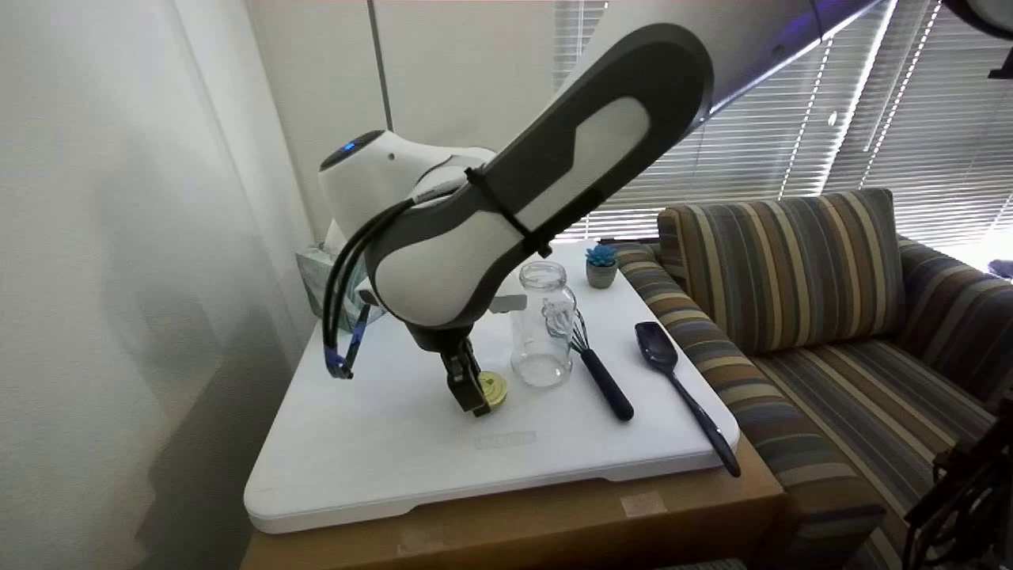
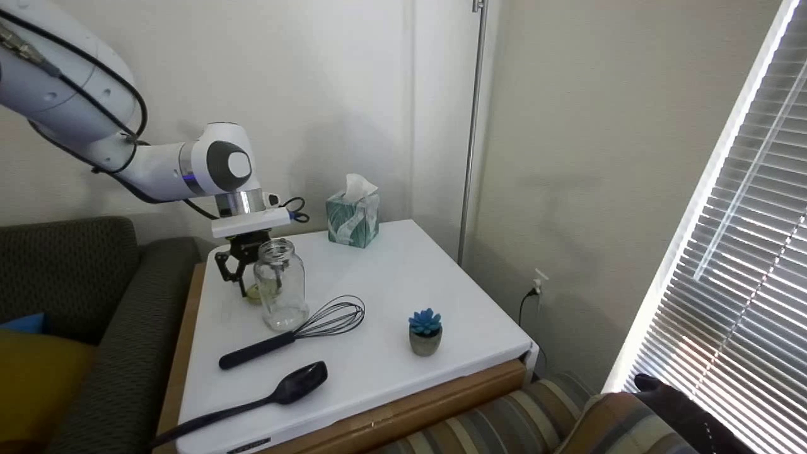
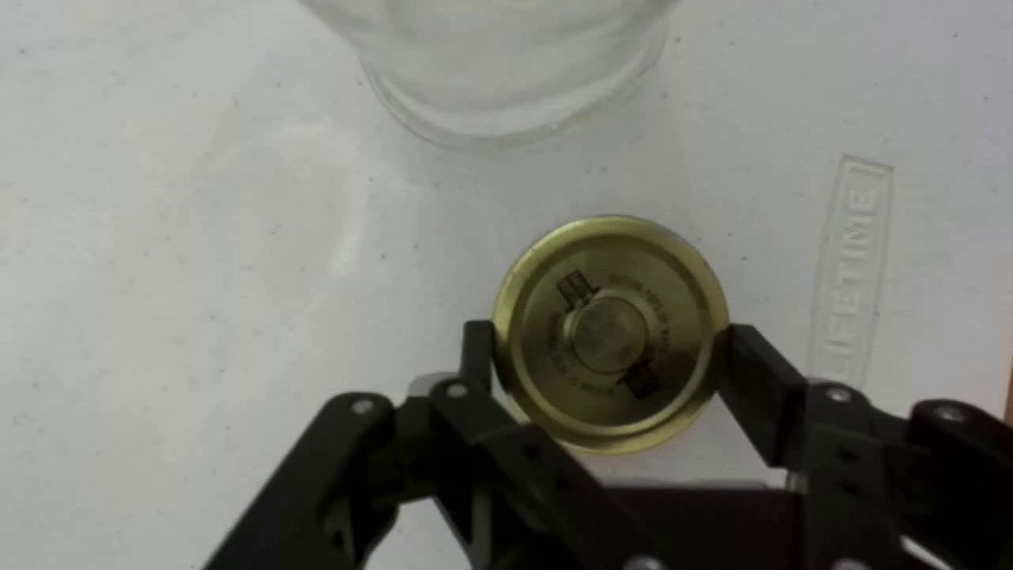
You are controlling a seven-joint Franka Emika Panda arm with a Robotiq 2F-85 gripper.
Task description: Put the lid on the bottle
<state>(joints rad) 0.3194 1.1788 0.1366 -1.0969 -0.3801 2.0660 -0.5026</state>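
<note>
The lid [image 3: 609, 336] is a yellow-green disc with a darker centre, at or just above the white table top. It also shows in both exterior views [image 1: 494, 389] [image 2: 253, 294]. My gripper [image 3: 601, 340] points down, with a fingertip touching the lid's rim on each side. In an exterior view the gripper [image 1: 479, 400] hides part of the lid. The bottle, a clear glass jar [image 1: 541, 340], stands upright and open close beside the lid. Its base shows at the top of the wrist view [image 3: 506, 103]. In an exterior view the jar [image 2: 282, 290] stands partly in front of the gripper [image 2: 260, 291].
A whisk [image 2: 302, 334] lies against or close to the jar. A black spoon [image 2: 277, 397] lies near the table edge. A small potted teal plant [image 2: 425, 334] and a teal tissue box [image 2: 353, 221] stand on the table [image 1: 380, 451]. A striped armchair [image 1: 775, 277] stands beside it.
</note>
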